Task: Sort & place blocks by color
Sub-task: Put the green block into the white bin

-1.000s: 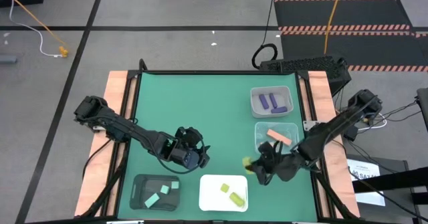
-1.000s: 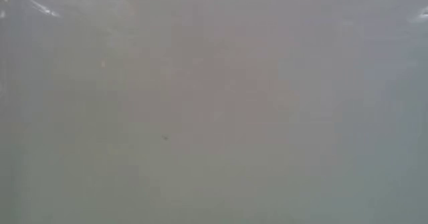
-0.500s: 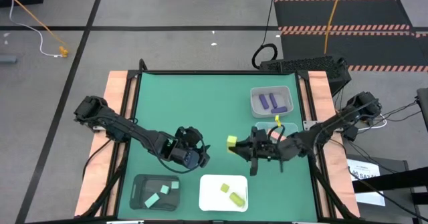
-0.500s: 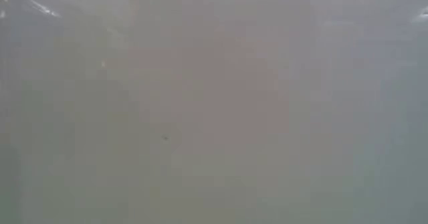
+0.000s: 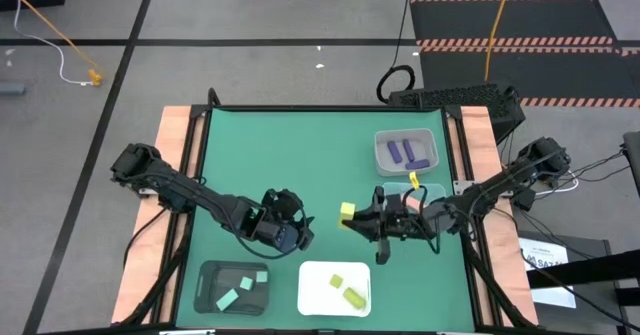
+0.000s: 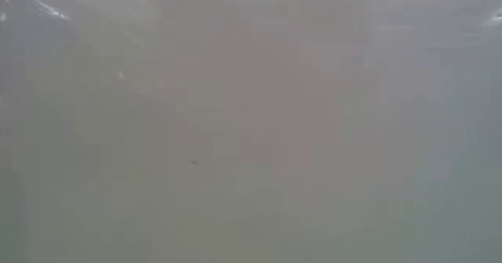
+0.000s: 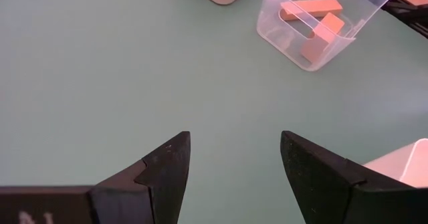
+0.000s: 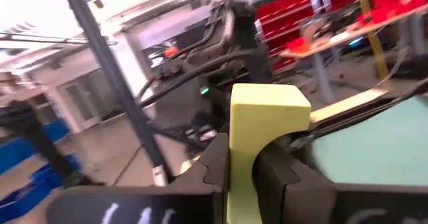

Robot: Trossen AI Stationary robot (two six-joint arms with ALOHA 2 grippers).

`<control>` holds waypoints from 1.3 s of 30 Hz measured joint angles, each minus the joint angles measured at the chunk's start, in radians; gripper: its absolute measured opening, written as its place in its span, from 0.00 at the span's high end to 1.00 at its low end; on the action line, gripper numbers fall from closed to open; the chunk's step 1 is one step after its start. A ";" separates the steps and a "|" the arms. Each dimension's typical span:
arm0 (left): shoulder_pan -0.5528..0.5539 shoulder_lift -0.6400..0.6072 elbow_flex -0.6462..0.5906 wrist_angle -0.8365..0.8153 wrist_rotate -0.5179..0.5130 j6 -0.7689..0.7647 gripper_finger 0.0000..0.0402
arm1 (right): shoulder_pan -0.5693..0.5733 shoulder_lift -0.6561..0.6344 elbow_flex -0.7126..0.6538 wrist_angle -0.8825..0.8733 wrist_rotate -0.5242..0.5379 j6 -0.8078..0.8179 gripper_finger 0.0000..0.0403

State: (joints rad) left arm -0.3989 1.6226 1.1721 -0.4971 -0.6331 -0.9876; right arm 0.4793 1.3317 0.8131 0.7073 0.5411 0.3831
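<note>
My right gripper (image 5: pixel 356 218) hangs above the middle of the green table, left of the clear tray, shut on a yellow block (image 5: pixel 347 213); the block stands in the middle of the right wrist view (image 8: pixel 267 110). My left gripper (image 5: pixel 298 238) is open and holds nothing. It hovers over bare table (image 7: pixel 234 140), near the white tray's far left corner. Other yellow blocks (image 5: pixel 345 289) lie in the white tray, mint green ones (image 5: pixel 236 293) in the black tray, purple ones (image 5: pixel 406 153) in the grey tray, and salmon ones (image 7: pixel 313 18) in the clear tray. My right gripper pinches the yellow block between its two fingers (image 8: pixel 212 158) by its narrower lower part (image 8: pixel 242 174). The fingers lie about level, pointing toward the table's left. The block is lifted clear of the table, its wider end (image 8: pixel 271 107) sticking out past the fingertips.
The white tray (image 5: pixel 312 275) and black tray (image 5: pixel 203 273) sit at the near edge; the grey tray (image 5: pixel 381 161) and clear tray (image 7: pixel 274 30) stand on the right. A pale tray wall (image 6: pixel 251 122) fills the low view. Bare green table spreads across the left and far parts.
My right gripper has risen with the yellow block and moved from beside the white tray's far right corner toward the table's far and left, tipping its fingers toward level. It stayed shut on the block. It is still moving.
</note>
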 joint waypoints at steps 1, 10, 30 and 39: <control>0.002 0.000 0.000 0.000 0.000 0.002 0.42 | 0.000 0.003 0.000 -0.001 -0.028 0.020 0.93; 0.025 0.000 0.000 0.000 -0.003 0.011 0.42 | 0.042 0.086 0.000 -0.015 -0.213 0.242 0.93; 0.016 0.000 0.000 0.000 -0.001 0.005 0.42 | 0.143 0.371 0.000 -0.018 -0.251 0.592 0.93; -0.011 0.000 0.000 0.001 0.001 -0.020 0.42 | 0.151 0.407 0.000 -0.014 -0.225 0.630 0.90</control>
State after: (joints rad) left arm -0.4102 1.6226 1.1721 -0.4966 -0.6320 -1.0079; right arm 0.6308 1.7386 0.8135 0.6929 0.3161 1.0128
